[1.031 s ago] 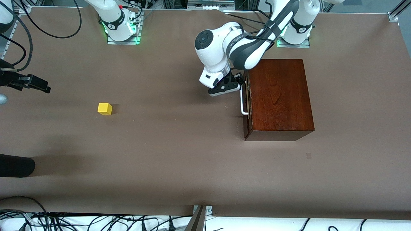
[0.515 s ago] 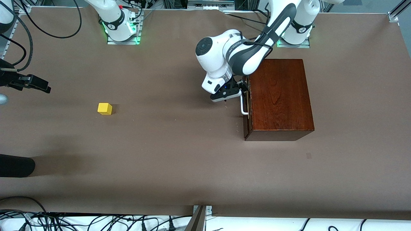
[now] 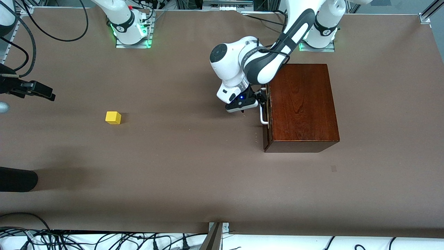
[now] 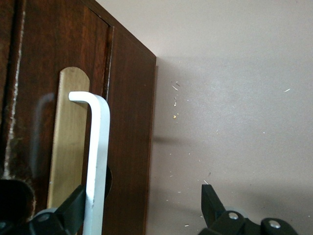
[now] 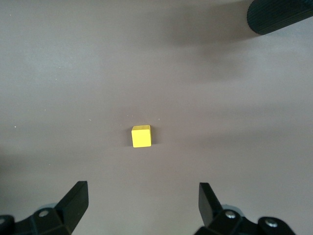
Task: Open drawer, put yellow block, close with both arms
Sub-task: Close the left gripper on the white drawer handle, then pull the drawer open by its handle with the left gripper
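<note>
The wooden box [image 3: 301, 107] sat toward my left arm's end of the table, its drawer [image 3: 266, 114] fully shut. The yellow block [image 3: 113, 117] lay on the bare table [image 3: 194, 166], well apart from the box, toward my right arm's end.

My left gripper [image 3: 257, 100] was level with the white handle [image 3: 262, 111], fingers spread: one fingertip [image 4: 73, 208] tucked between bar and drawer front, the other out over the table. My right gripper [image 5: 142, 203] hung spread above the block, waiting.

Risk, as I judged it: the bar sat hard against one finger, not centred. Closing there could pinch only its edge, slip on the pull, or drag the whole box.

The front view hid the bar's position between my fingers; only the left wrist view showed it. The left wrist view also showed the drawer's seam closed.
</note>
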You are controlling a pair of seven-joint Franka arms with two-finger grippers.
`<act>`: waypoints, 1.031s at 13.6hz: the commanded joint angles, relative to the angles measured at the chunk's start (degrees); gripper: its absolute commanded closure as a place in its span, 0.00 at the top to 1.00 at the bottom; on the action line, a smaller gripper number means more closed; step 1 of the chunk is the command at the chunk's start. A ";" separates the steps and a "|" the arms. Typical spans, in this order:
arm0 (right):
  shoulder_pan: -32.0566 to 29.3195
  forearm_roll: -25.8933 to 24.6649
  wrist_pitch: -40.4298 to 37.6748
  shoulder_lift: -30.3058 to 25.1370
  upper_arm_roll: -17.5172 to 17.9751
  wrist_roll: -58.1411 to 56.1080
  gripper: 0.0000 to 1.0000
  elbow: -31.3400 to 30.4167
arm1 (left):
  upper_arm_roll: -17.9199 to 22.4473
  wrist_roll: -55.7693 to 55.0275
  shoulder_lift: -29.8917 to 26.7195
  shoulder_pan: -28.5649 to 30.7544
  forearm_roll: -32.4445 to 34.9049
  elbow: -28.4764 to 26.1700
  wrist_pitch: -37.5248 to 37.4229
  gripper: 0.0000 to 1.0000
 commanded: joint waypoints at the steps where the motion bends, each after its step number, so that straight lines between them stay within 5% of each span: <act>1: -0.06 -0.86 -0.78 0.09 0.26 0.74 1.00 0.70 | 0.66 -1.51 1.05 -1.41 0.61 1.11 0.46 1.00; 14: -0.06 -0.77 -0.25 0.09 0.35 0.65 1.00 0.79 | 1.01 -5.11 2.46 -3.51 -9.41 5.42 2.48 1.00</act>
